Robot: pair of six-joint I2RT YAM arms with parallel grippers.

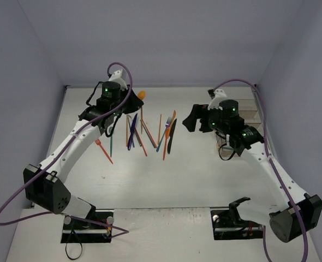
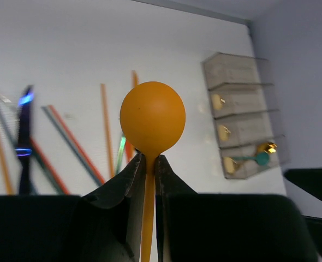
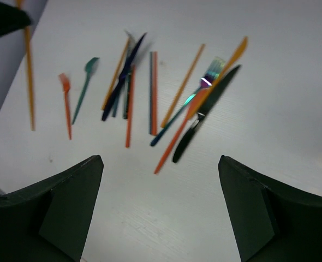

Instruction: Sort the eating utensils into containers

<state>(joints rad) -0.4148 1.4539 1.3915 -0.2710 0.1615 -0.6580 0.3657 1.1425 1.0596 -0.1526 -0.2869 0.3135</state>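
Note:
My left gripper [image 1: 131, 99] is shut on an orange spoon [image 1: 142, 94] and holds it above the table behind the pile. In the left wrist view the jaws [image 2: 148, 159] pinch its stem just under the round bowl [image 2: 152, 117]. The other utensils [image 1: 147, 132] lie in a loose row at the table's middle-left: an orange fork [image 3: 66, 103], a teal spoon [image 3: 84, 87], a navy knife [image 3: 123, 76], a black knife [image 3: 204, 114] and chopsticks. My right gripper [image 3: 159, 180] is open and empty, above the table right of the pile [image 1: 191, 123]. The containers [image 2: 240, 131] stand at the right; the nearest holds a teal spoon [image 2: 256, 158].
The right arm covers most of the containers in the top view; only their far part and near left part show. Grey walls close in the table at the back and sides. Purple cables loop over both arms.

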